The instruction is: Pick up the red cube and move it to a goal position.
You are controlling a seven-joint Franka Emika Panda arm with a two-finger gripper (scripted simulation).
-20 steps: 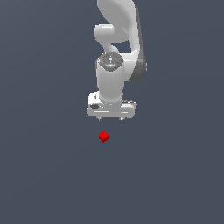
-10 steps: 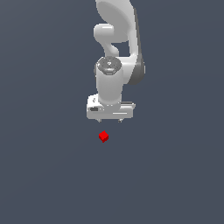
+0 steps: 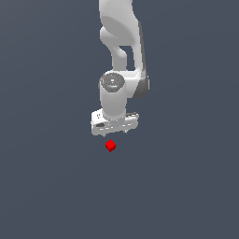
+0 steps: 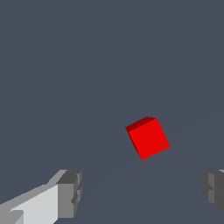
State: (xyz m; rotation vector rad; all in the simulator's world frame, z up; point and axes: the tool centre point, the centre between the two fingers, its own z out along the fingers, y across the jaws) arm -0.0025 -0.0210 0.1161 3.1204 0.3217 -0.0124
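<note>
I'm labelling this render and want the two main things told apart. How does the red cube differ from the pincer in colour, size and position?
Colour: the red cube is bright red, while the pincer is white with grey fingertips.
Size: the cube is far smaller than the pincer and fits within its open gap.
Position: the cube lies on the dark floor, apart from the pincer, which hangs above it without touching.
Both have plain, unmarked faces.

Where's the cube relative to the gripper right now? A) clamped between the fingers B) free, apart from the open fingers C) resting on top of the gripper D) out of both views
B: the cube sits untouched, with the gripper fingers spread wide and clear of it.
</note>
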